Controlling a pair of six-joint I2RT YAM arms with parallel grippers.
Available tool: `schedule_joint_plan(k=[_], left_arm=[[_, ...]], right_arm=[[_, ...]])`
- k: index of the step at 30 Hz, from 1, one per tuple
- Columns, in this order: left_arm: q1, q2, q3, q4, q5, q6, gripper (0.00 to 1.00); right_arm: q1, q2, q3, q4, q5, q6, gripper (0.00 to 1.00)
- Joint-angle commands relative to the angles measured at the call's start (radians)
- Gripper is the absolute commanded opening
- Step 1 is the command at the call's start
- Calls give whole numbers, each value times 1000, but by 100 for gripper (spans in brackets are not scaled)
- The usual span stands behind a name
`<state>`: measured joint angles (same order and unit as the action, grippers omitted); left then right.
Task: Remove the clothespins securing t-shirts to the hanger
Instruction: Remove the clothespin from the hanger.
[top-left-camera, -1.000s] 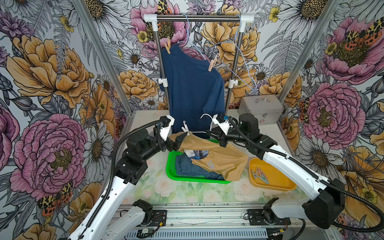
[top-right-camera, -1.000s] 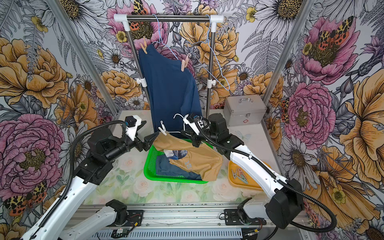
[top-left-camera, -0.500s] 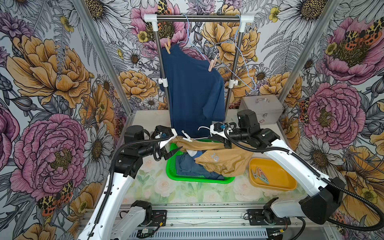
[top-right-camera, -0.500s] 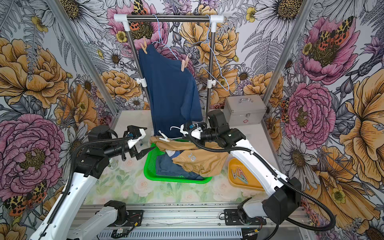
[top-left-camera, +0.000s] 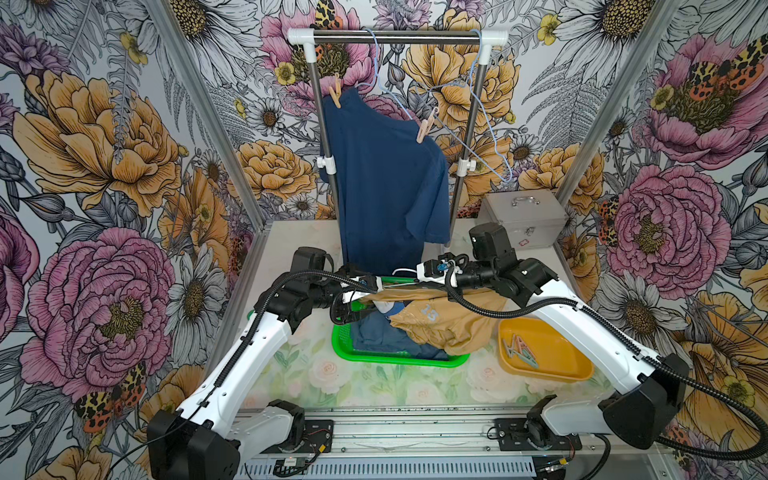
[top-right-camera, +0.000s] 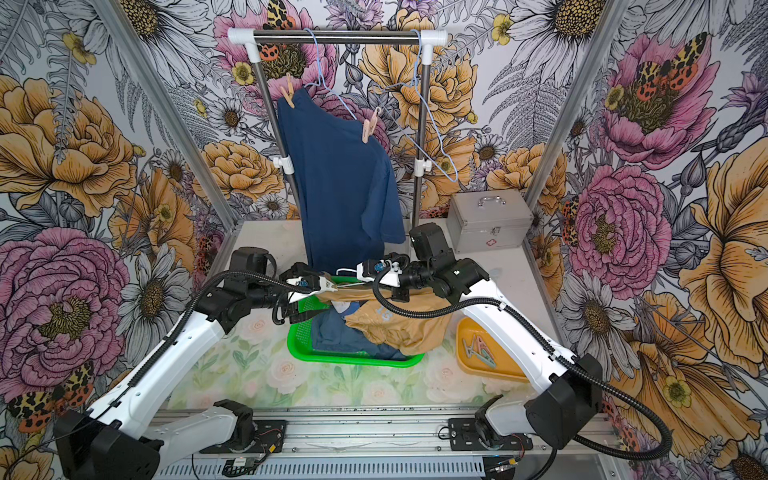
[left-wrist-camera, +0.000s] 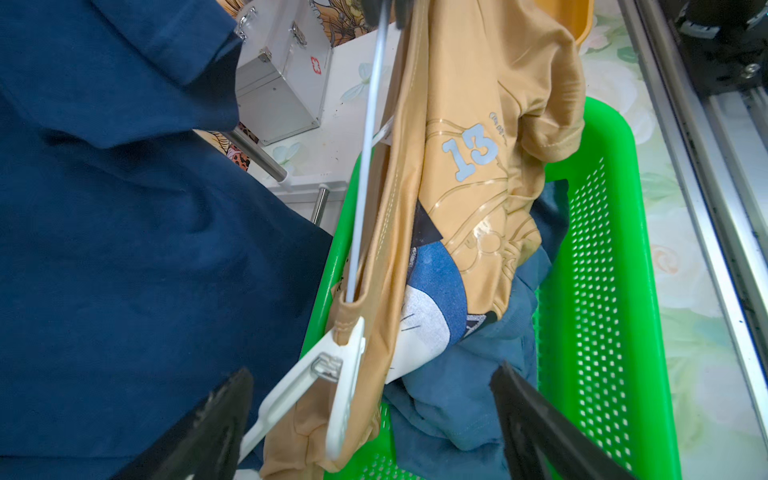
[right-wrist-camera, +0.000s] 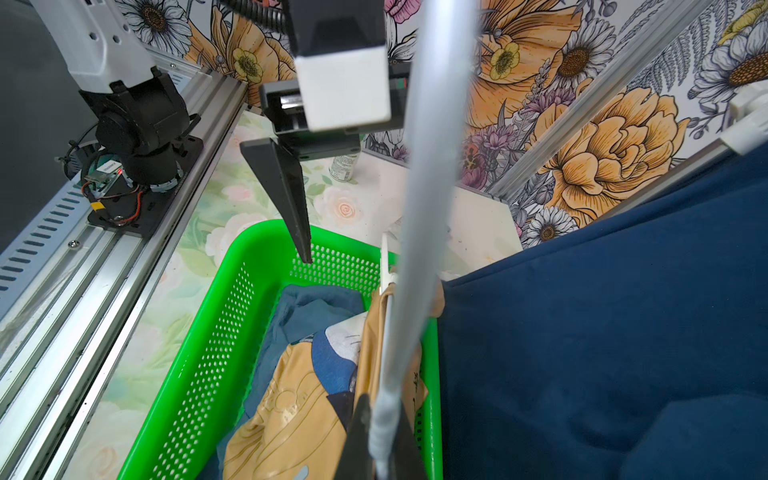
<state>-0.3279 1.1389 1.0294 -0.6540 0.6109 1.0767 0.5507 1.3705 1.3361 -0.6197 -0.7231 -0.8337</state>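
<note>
In the right wrist view my right gripper (right-wrist-camera: 382, 419) is shut on a white hanger (right-wrist-camera: 428, 208). From it a tan t-shirt (top-left-camera: 440, 320) hangs low, sagging into the green basket (top-left-camera: 395, 359). A white clothespin (left-wrist-camera: 332, 374) pins the shirt's end to the hanger. My left gripper (left-wrist-camera: 374, 370) stands open around that clothespin without touching it. A navy t-shirt (top-left-camera: 382, 178) hangs on the rack, held by two peach clothespins (top-left-camera: 335, 94) (top-left-camera: 424, 126). Another blue shirt (top-left-camera: 382, 332) lies in the basket.
A yellow tray (top-left-camera: 569, 365) at the right holds several loose clothespins (top-left-camera: 519, 347). A silver case (top-left-camera: 523, 218) stands at the back right. An empty light blue hanger (top-left-camera: 486, 124) dangles from the rack bar beside its right post (top-left-camera: 461, 166).
The right arm has kept the hanger and tan t-shirt at about the same height, and the cloth still sags into the basket. The left gripper dropped and stays open at the pinned end.
</note>
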Motion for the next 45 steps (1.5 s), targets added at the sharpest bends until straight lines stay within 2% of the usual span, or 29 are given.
schedule_joint_plan(k=[1,9,19,22,25,31,34,38,45], left_arm=[[3,16,35,-7,-23,56,90],[45,23,48,0,2,68,87],[102,-8,45,31,74,56,88],[96,36,62,29,97,56,88],[75,78,66,30,72,76,88],[36,146,90,30,66,84,83],[30,158,95,29,72,85,77],[20,164,95,29,64,78,54],[17,170,97,30,53,59,33]], right_arm=[[5,-13,17,-5,-14,-40,0],[12,-20,4,-14,-6,-62,0],[13,-31,-2,-22,13,-73,0],[14,-37,-5,-28,19,-83,0],[15,-40,-5,-34,33,-100,0],[18,-40,-2,-38,37,-120,0],[22,-37,0,-38,36,-122,0],[25,-30,4,-38,40,-128,0],[28,-26,12,-38,38,-125,0]])
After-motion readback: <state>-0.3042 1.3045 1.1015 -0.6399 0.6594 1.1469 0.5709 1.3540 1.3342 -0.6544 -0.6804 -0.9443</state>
